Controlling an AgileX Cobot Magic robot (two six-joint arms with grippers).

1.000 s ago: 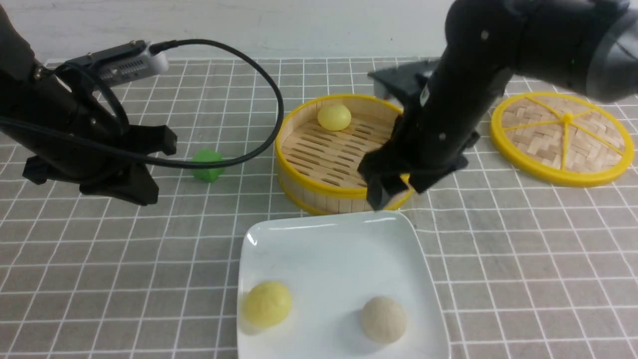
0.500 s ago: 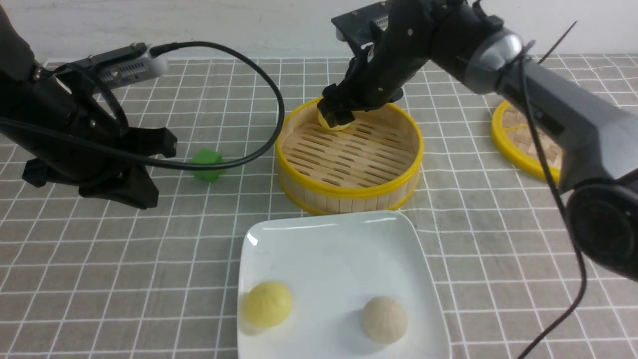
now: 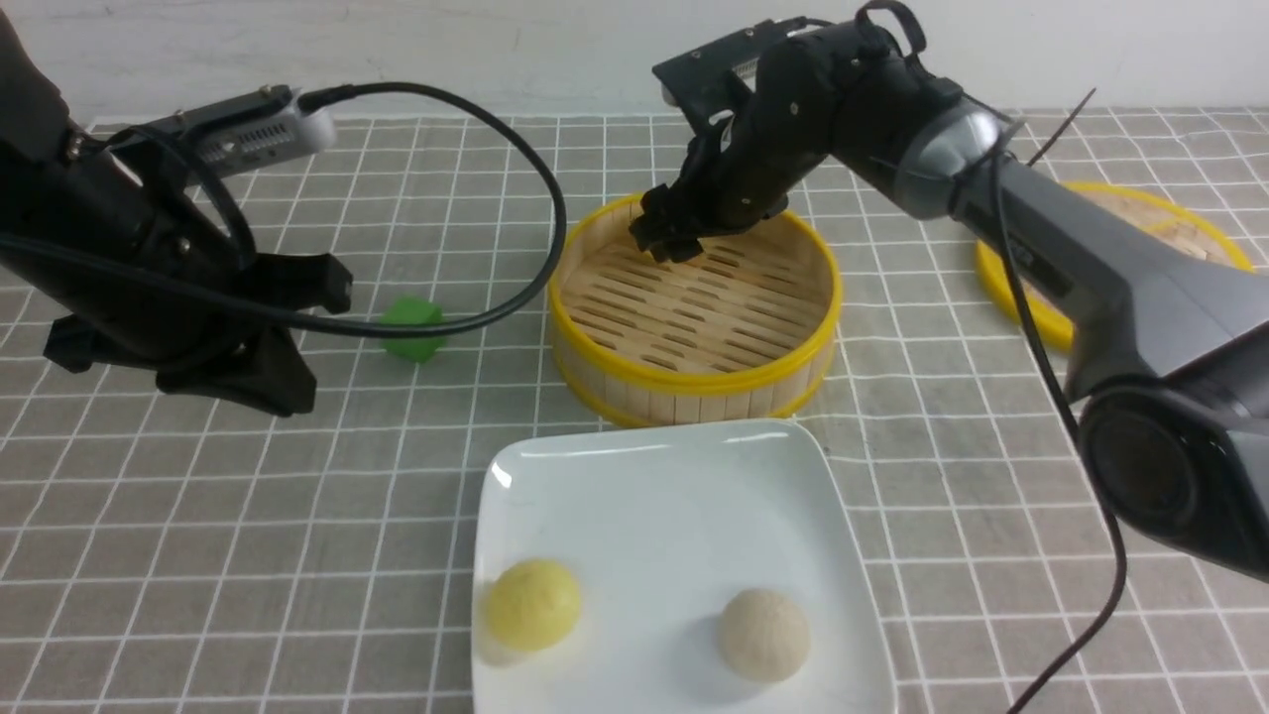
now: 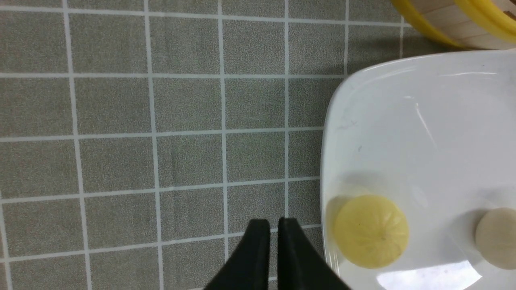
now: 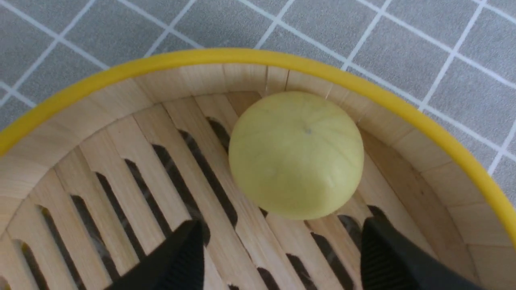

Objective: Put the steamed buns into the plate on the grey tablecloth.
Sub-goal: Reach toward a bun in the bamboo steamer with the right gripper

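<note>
A pale yellow steamed bun (image 3: 531, 604) and a beige steamed bun (image 3: 762, 635) lie in the white square plate (image 3: 654, 486) on the grey tablecloth (image 3: 991, 516). Both also show in the left wrist view, the yellow one (image 4: 370, 231) and the beige one (image 4: 498, 237), in the plate (image 4: 403, 121). The third bun (image 5: 296, 154), pale yellow, sits in the bamboo steamer basket (image 3: 694, 307) against its far wall; the front view hides it behind my right gripper (image 3: 666, 241). The right gripper (image 5: 282, 237) is open just short of that bun. My left gripper (image 4: 274, 225) is shut and empty beside the plate.
A small green cube (image 3: 413, 327) lies on the cloth left of the basket. The woven yellow-rimmed lid (image 3: 1170, 213) lies at the far right, partly behind my right arm. A black cable (image 3: 535, 188) loops from the left arm toward the basket.
My right gripper moved from the plate's far edge to the back of the basket and came down over the bun there. The left arm has not moved.
</note>
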